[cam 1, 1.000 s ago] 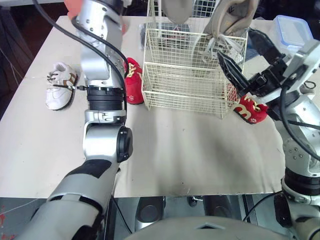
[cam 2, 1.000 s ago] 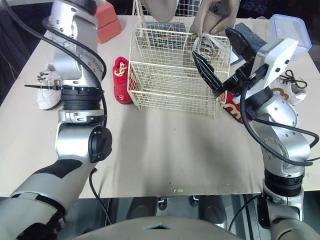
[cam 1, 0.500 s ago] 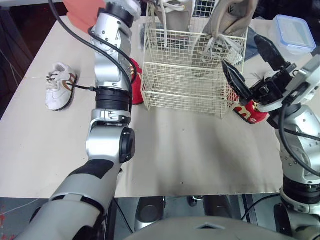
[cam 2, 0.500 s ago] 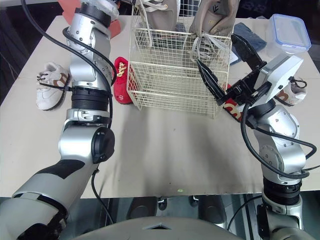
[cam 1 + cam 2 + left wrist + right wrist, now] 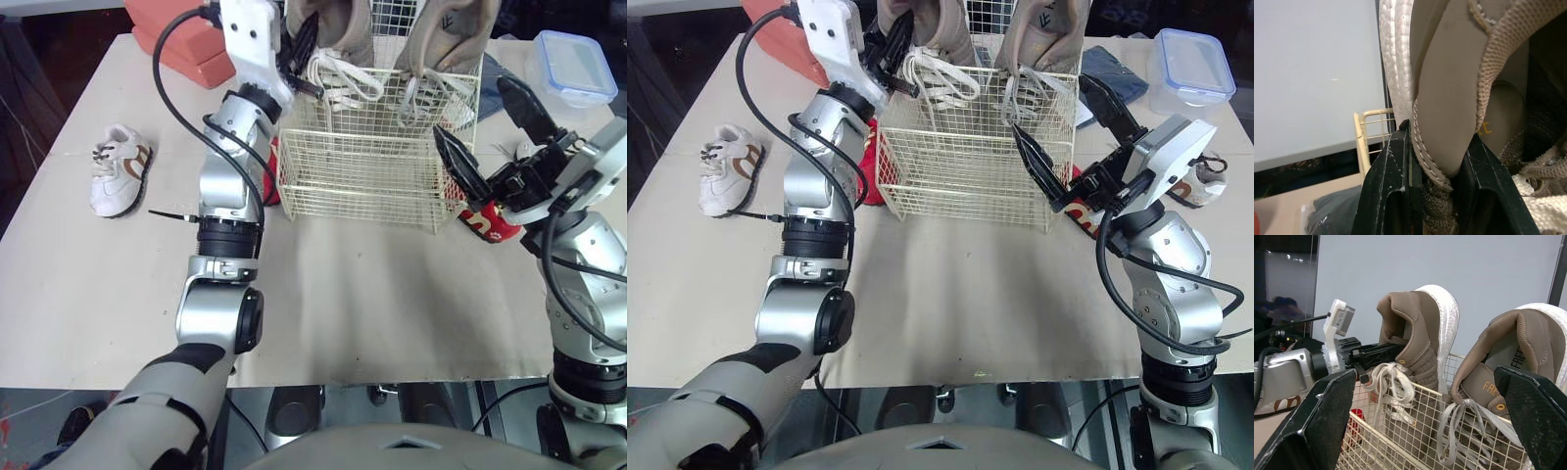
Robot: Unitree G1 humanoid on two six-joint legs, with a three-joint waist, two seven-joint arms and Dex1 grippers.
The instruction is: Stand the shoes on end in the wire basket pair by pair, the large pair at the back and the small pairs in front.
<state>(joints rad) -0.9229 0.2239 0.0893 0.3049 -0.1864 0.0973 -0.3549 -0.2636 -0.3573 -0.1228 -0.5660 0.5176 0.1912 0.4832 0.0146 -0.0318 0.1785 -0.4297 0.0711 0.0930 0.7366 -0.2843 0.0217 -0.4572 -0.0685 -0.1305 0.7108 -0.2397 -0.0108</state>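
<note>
Up in the upper centre of the head views, a cream wire basket [image 5: 362,186] sits on the pale surface [image 5: 372,294]. It holds two large taupe knit sneakers with white soles, both standing on end in its rear section: one at the left [image 5: 338,24] and one at the right [image 5: 446,34], their white laces spilling over the wire.

The left end effector [image 5: 887,44] is clenched on the side of the left taupe sneaker. The right end effector [image 5: 472,110] is spread wide and grips nothing, hanging just beside the basket's right wall.

Below it a small red shoe [image 5: 487,220] lies on the surface. Its red twin [image 5: 272,166] lies against the basket's left side. A small white-and-brown sneaker [image 5: 118,166] rests at centre left, another [image 5: 1200,181] at the right edge. A clear lidded plastic box [image 5: 573,59] sits upper right.
</note>
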